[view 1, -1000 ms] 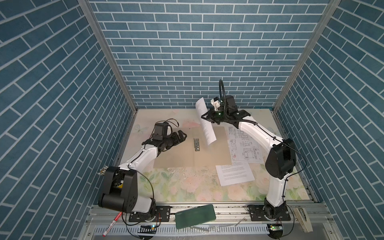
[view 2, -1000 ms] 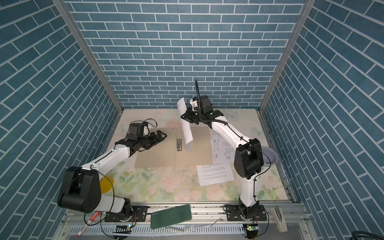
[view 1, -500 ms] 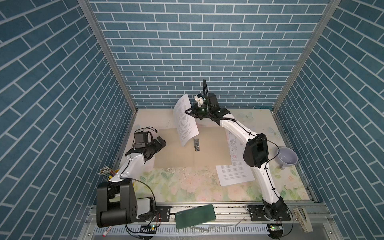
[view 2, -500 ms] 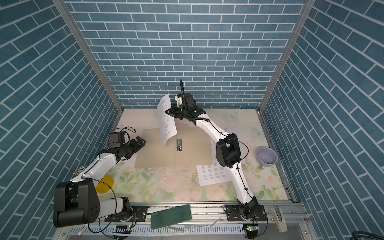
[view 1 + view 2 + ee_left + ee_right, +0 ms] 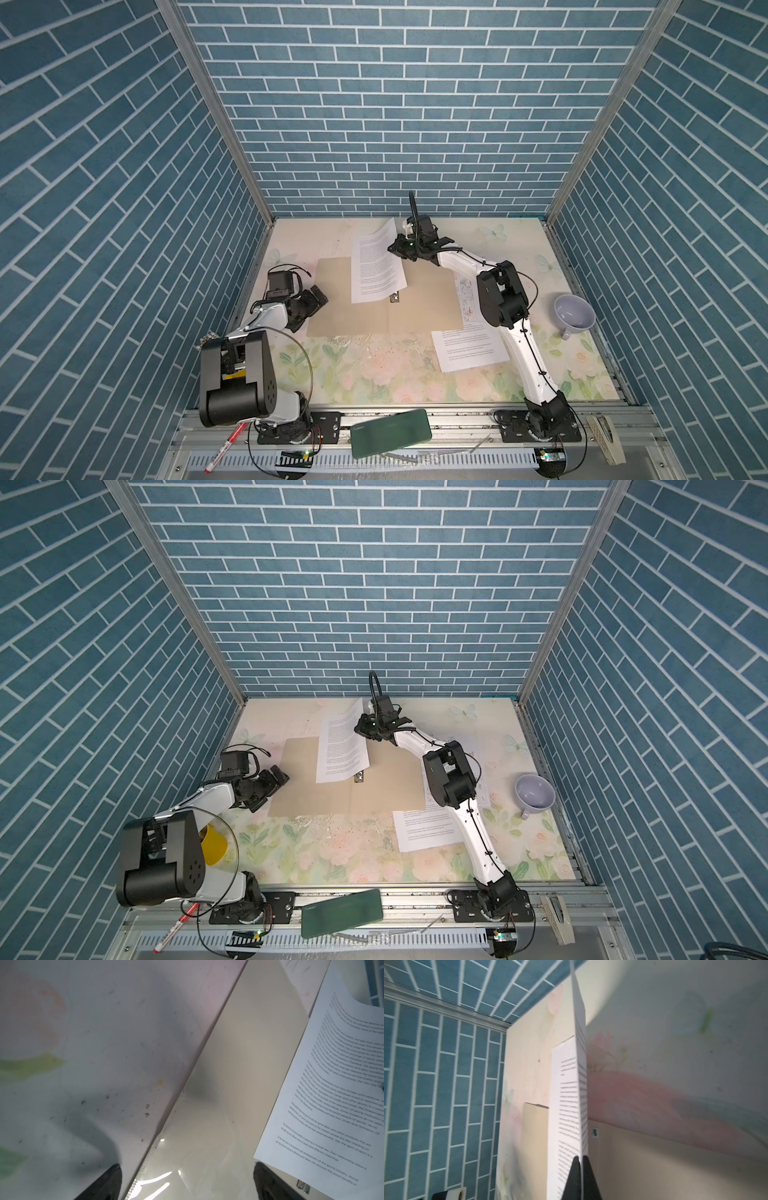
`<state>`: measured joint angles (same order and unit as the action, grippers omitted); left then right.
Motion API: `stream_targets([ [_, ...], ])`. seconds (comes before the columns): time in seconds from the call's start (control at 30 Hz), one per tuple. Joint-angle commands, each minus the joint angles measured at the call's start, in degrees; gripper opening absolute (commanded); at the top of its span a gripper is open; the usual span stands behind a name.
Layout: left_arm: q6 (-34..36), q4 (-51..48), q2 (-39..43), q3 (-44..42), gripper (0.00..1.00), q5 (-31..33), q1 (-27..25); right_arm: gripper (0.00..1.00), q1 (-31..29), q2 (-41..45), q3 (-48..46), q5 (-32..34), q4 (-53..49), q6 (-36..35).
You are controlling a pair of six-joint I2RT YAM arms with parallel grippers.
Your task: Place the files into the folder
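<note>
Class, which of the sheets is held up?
The text sheet in the right gripper, over the folder; the diagram sheet and second text sheet lie flat.

Blue brick-print walls (image 5: 395, 104) around a floral surface (image 5: 374, 374).
Teal bricks with white joints cover three sides; bare aluminium posts (image 5: 216, 112) mark the back corners. The pale surface carries pink flowers, green leaves and dark specks, and a metal rail (image 5: 415, 899) runs along its front edge.
</note>
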<state>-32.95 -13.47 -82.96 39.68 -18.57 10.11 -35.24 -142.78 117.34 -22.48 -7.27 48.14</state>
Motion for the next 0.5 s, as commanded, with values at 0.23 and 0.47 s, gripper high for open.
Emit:
stream_targets([
  [0.23, 2.11, -0.94, -3.42, 2.70, 1.00, -0.30, 0.26, 0.06, -0.85, 2.26, -2.98, 1.07, 6.44, -9.82],
  [0.47, 0.89, 2.48, -5.73, 1.65, 0.99, -3.71, 0.26, 0.00, -1.79, 2.29, -2.86, 0.88, 10.39, -13.40],
])
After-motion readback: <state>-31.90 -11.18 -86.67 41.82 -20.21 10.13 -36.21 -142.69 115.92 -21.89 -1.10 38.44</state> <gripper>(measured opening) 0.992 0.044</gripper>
